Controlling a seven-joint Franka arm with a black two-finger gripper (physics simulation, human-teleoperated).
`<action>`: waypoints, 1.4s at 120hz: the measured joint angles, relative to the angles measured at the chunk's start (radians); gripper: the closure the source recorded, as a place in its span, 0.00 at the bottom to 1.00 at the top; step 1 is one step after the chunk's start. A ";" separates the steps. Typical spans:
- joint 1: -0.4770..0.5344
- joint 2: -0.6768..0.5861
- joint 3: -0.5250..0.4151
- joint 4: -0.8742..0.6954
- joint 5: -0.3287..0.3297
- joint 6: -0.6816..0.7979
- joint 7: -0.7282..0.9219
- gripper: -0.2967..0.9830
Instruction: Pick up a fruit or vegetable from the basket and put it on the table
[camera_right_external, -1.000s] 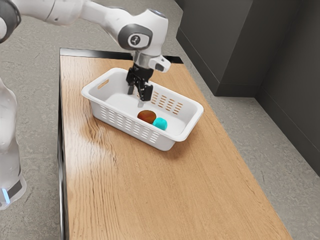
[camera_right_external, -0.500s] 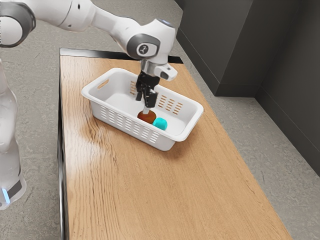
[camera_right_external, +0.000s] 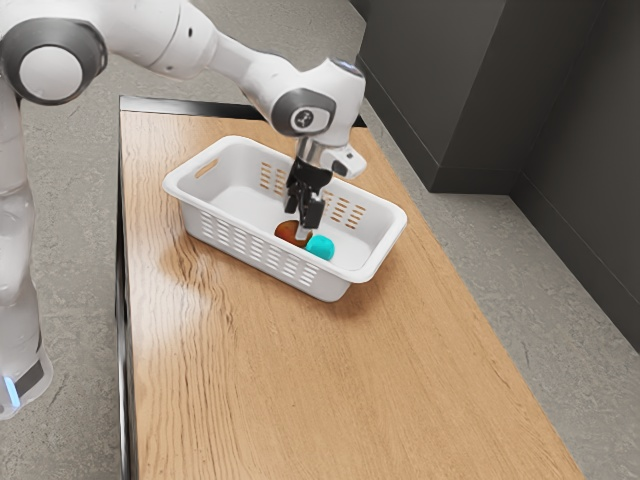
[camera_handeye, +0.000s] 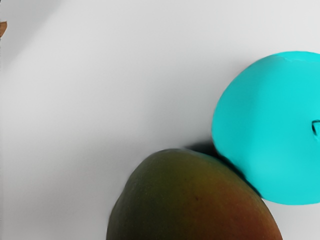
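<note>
Grey floor (camera_right_external: 70, 180) spreads wide around the scene, and over on the exterior view's right, up go the dark cabinets (camera_right_external: 430, 90). Now the table (camera_right_external: 330, 380), a long run of pale wood grain with a black edge at its far end. Here comes the big white arm (camera_right_external: 155, 35), reaching in from the exterior view's upper left, elbowing over the table's far half and bending down at the wrist!

Below it sits the white basket (camera_right_external: 397, 228), upright on the wood, slotted along its sides, and the black gripper (camera_right_external: 299, 222) is pointing straight down into it. Its two fingers stand apart, as far as the exterior view lets me judge; just how wide, I can't tell. It has hold of nothing, with one fingertip low, right by the fruit.

And there's the fruit, folks! The mango (camera_right_external: 287, 232) lies on the basket's floor, under the gripper, brownish red in the exterior view and running from dark green to orange-red in the wrist view. Snug against it, on the side toward the exterior view's right, comes the smaller cyan round piece (camera_right_external: 321, 248), bright as you like, also inside the basket, with a little dark-outlined mark on its smooth skin.
</note>
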 joint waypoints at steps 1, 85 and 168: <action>0.000 0.001 0.000 0.000 0.000 0.000 0.001 0.23; -0.013 0.051 -0.006 0.002 -0.037 0.083 0.039 0.39; -0.085 -0.054 -0.039 0.162 -0.019 0.140 0.025 0.54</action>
